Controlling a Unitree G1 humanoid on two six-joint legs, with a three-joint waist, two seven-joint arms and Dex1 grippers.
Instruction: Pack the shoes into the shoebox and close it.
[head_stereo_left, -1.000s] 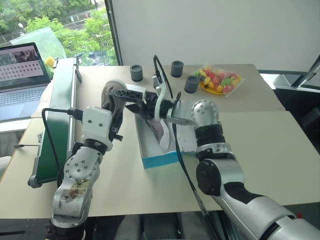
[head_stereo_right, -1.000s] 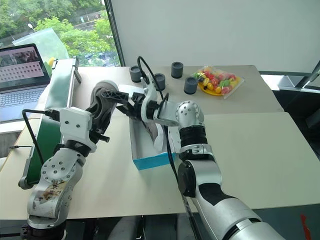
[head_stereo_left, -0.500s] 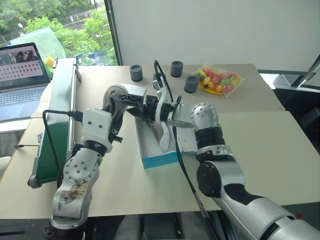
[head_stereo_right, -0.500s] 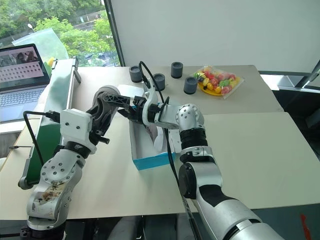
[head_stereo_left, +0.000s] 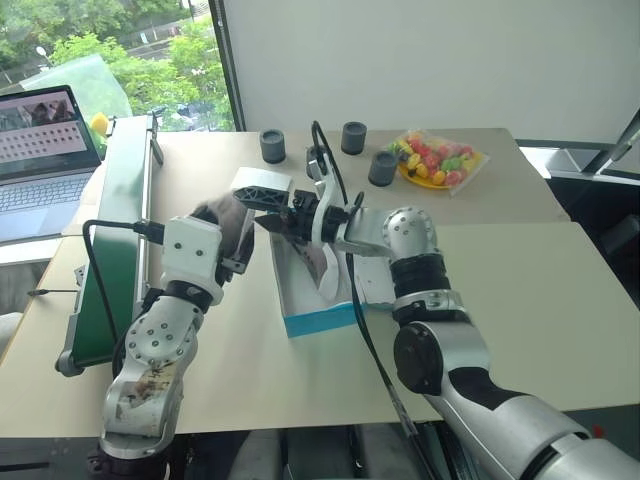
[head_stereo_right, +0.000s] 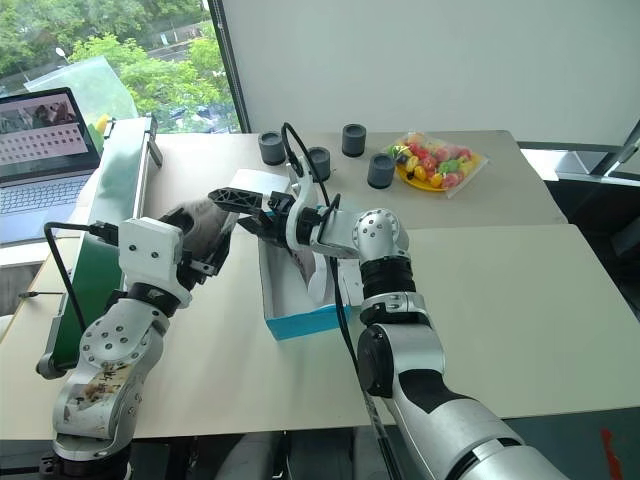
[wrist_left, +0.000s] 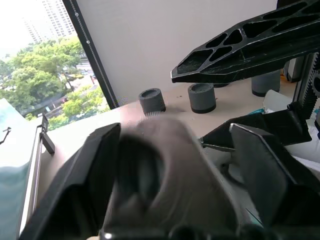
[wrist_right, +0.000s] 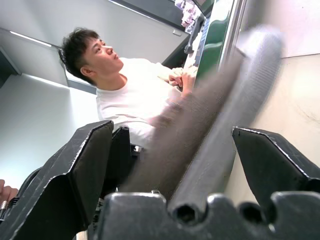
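Observation:
One dark grey-brown shoe (head_stereo_left: 222, 214) is up in the air between my two grippers, just left of the shoebox, and is blurred in both wrist views. My left gripper (head_stereo_left: 238, 238) is open: its fingers (wrist_left: 95, 165) stand wide on either side of the shoe (wrist_left: 165, 170). My right gripper (head_stereo_left: 264, 206) points left from above the box, open, with the shoe (wrist_right: 215, 135) beyond its fingertips (wrist_right: 85, 165). The turquoise shoebox (head_stereo_left: 322, 321) stands open in mid-table. The other shoe (head_stereo_left: 322, 268) is inside it, whitish sole showing.
A long green conveyor (head_stereo_left: 120, 240) runs along the table's left side, with a laptop (head_stereo_left: 45, 150) beyond it. Four black cylinders (head_stereo_left: 273, 146) and a bag of colourful sweets (head_stereo_left: 437, 158) stand at the back. A person (wrist_right: 125, 95) sits to the left.
My left gripper has opened. The shoe, held up with its sole raised before, has dropped lower between the grippers. Neither arm has moved.

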